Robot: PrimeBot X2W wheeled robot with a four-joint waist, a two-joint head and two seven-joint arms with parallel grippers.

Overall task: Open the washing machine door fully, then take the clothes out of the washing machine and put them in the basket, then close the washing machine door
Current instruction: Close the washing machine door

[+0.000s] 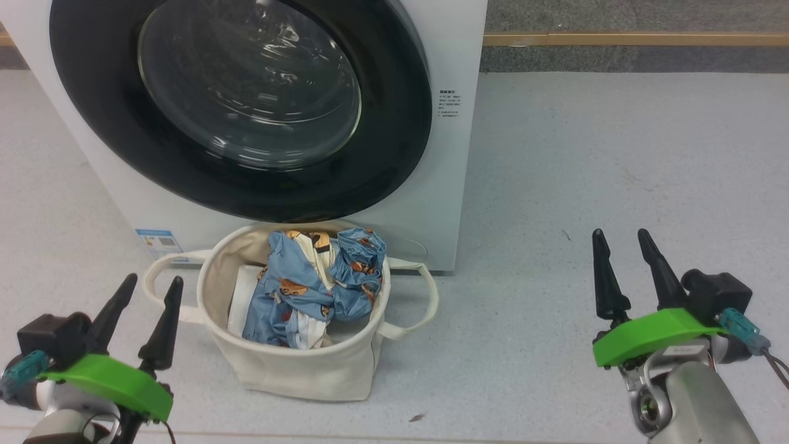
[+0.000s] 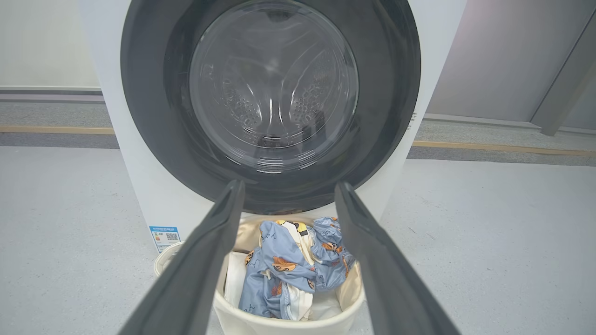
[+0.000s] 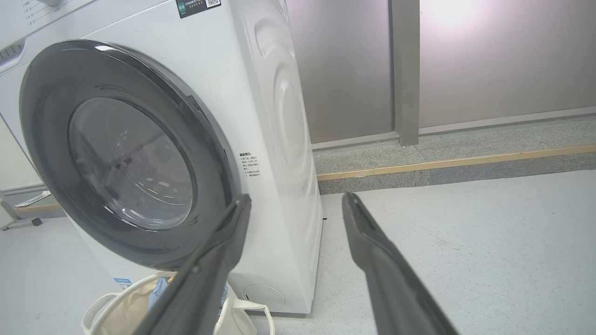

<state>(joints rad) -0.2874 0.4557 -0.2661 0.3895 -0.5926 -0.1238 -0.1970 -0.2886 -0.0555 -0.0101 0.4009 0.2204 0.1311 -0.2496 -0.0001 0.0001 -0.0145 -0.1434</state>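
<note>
Though near end effector (image 1: 155,279), clothes (image 1: 308,283) (apart)

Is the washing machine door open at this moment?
No, the washing machine door sits shut against the washing machine, its glass centre facing outward.

Pale speckled floor (image 1: 616,154) meets a wood-edged grey step (image 3: 456,160) (glare on frosted panels (image 3: 489,56) behind).

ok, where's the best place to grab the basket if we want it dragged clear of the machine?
Probably the looped handle on the right side of the basket, approached from the right with the open right end effector. The strap stands clear of the soft wall and the clothes, so a finger could hook through it.
</note>
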